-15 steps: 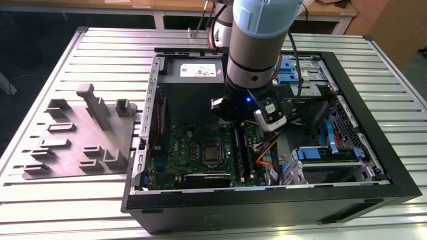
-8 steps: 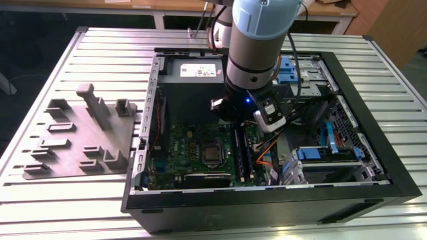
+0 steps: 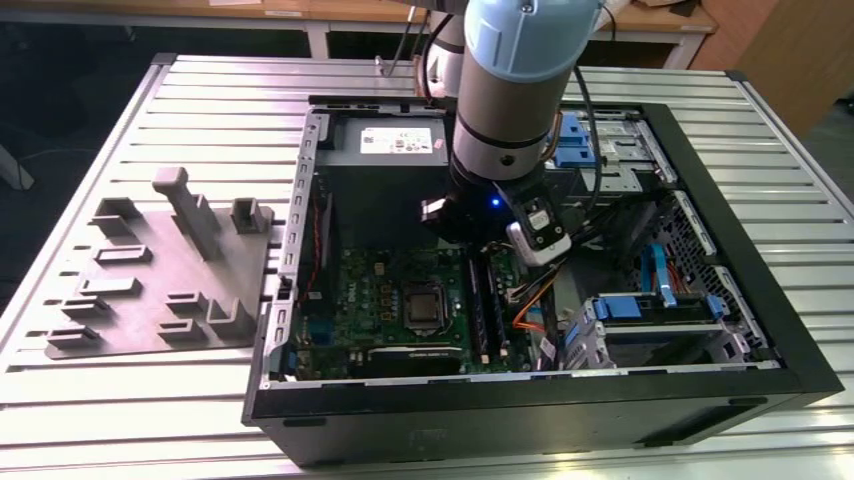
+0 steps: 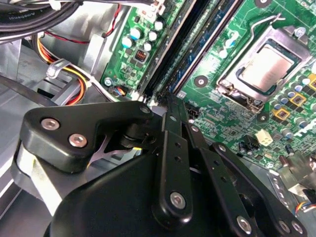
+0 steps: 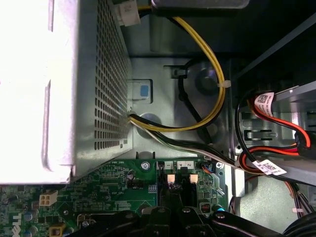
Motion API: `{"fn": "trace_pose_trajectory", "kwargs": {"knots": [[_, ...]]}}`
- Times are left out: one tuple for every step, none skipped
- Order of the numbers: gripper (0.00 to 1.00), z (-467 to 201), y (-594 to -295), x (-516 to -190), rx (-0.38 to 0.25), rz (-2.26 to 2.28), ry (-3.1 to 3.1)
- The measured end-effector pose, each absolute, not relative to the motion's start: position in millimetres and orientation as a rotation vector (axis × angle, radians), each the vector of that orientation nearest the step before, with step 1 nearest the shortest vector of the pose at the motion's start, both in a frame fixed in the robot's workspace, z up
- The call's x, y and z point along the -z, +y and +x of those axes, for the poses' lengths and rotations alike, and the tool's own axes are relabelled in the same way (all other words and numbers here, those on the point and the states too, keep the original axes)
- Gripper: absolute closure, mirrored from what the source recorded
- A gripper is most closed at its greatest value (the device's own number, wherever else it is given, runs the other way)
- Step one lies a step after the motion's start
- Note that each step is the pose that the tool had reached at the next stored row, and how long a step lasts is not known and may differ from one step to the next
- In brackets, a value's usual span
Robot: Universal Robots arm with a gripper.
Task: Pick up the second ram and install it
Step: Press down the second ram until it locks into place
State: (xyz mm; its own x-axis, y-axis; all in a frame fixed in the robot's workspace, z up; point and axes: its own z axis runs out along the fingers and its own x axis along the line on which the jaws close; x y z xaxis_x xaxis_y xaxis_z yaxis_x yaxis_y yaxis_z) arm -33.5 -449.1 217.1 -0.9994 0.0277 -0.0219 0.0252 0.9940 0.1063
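End effector [image 4: 170,106]: fingers drawn close together, tips at the motherboard's [image 3: 387,300] memory slots [image 4: 190,44]; the second ram is not between them. Step, judged: seating. Needs straight downward pressure. Nearby: CPU socket [image 4: 264,66], orange cables [image 3: 534,300], grey holder tray [image 3: 160,270] on bench [image 3: 200,90].

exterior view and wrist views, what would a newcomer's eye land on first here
The robot arm plunging into the open computer case on the slatted table stands out first. In the second wrist view the gripper sits right at the long black memory slots of the green motherboard. A grey holder tray lies at the exterior view's left.
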Motion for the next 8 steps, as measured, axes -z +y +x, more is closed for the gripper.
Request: {"fn": "trace_pose_trajectory", "kwargs": {"knots": [[0.9,-33.5,-449.1,-217.1,-0.166,0.041,3.114],[0.9,-33.5,-449.0,-217.9,-0.166,0.041,3.113],[0.9,-33.4,-448.8,-220.4,-0.169,0.041,3.113],[0.9,-33.5,-448.9,-224.4,-0.167,0.041,3.113],[0.9,-33.5,-449.0,-228.5,-0.166,0.041,3.113],[0.9,-33.5,-449.0,-231.9,-0.166,0.041,3.113],[0.9,-33.5,-449.0,-235.1,-0.166,0.041,3.113],[0.9,-33.5,-449.0,-236.3,-0.166,0.041,3.114]]}}
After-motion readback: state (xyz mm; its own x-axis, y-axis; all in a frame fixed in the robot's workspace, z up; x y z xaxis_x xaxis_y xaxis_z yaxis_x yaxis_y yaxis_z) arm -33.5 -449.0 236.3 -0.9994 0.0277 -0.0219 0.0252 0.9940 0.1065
